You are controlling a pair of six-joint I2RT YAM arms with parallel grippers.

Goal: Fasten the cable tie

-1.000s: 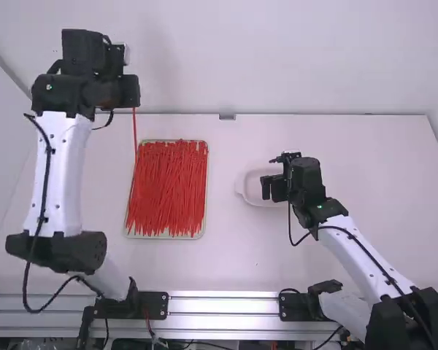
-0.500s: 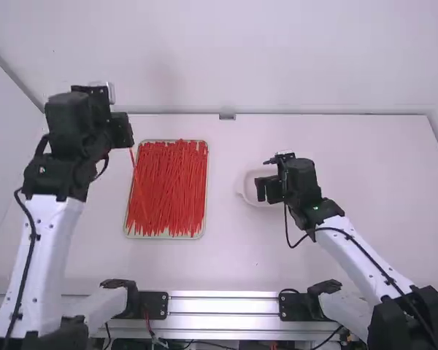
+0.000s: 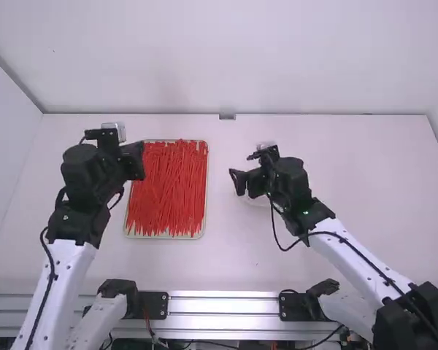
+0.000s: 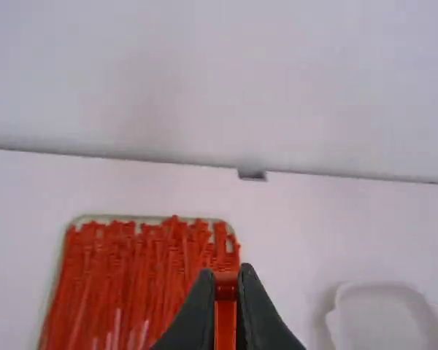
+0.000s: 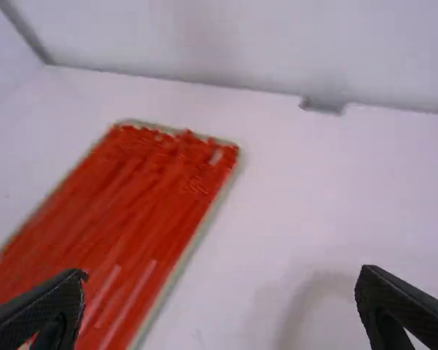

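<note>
White table [image 3: 365, 168] carries a tray [image 3: 166, 235] of red ties [image 3: 168, 189] on the left and a white dish [image 4: 379, 313] near the middle. Over the tray's far left corner the left gripper [image 4: 225, 277] pinches one tie [image 4: 225, 317]; the right gripper [image 3: 241, 182] hangs wide open above the dish. The thin tie could swivel or slip in that narrow pinch, and its tail would then miss the head at threading.

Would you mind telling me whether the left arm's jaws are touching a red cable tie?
Touching. The left wrist view shows one red cable tie pinched between both jaws.
</note>
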